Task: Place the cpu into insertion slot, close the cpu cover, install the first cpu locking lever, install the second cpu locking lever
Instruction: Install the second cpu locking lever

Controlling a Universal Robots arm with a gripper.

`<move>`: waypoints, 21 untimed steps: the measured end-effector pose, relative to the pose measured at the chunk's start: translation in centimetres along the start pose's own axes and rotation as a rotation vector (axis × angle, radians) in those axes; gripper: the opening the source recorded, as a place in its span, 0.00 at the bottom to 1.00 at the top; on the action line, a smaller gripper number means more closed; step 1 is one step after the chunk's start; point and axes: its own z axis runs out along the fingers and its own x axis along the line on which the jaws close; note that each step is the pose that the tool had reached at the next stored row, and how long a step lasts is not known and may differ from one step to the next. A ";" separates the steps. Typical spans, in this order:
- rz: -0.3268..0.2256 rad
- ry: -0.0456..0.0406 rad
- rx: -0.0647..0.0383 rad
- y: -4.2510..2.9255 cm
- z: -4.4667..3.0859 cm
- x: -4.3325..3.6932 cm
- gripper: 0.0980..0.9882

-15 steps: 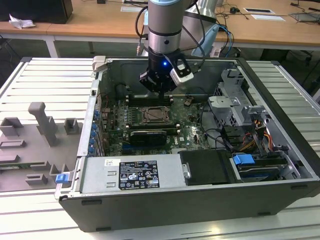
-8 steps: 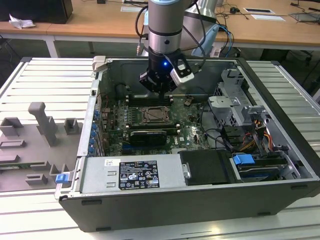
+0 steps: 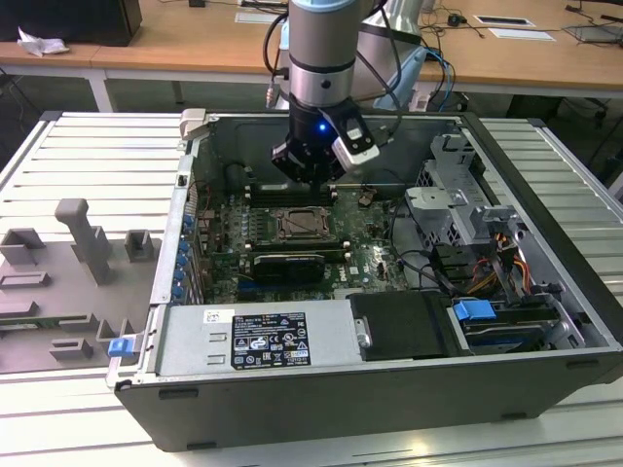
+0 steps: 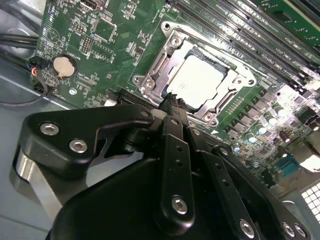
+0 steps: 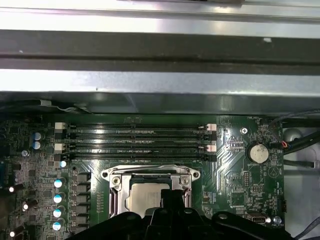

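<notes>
The cpu (image 4: 200,80) lies flat in the insertion slot (image 3: 304,226) on the green motherboard, its pale metal top showing in both wrist views. The silver cpu cover (image 4: 159,62) lies down around it, framing the chip (image 5: 142,196). My gripper (image 4: 172,101) hangs just above the socket's edge with its black fingers pressed together and nothing between them. In the exterior view the gripper (image 3: 313,182) sits over the board slightly behind the socket. I cannot tell how the locking levers stand.
Long black memory slots (image 5: 135,142) run beside the socket, and a black graphics card (image 3: 284,265) lies in front of it. The case wall (image 3: 175,253), the drive cage (image 3: 458,209) and loose cables (image 3: 428,268) hem in the board. A coin battery (image 5: 258,152) sits nearby.
</notes>
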 end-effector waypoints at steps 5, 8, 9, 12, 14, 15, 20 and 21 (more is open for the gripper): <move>0.000 0.0000 0.000 -0.38 -0.03 0.00 0.01; 0.000 0.0000 0.000 -0.56 -0.04 0.00 0.01; 0.000 0.0000 0.000 -0.66 -0.04 0.00 0.01; 0.000 0.0000 0.000 -0.87 -0.06 0.01 0.01; 0.000 0.0000 0.000 -0.97 -0.06 0.01 0.01; 0.000 0.0000 0.000 -1.03 -0.07 0.01 0.01; 0.000 0.0000 0.000 -1.18 -0.08 0.01 0.01; 0.000 0.0000 0.000 -1.25 -0.09 0.01 0.01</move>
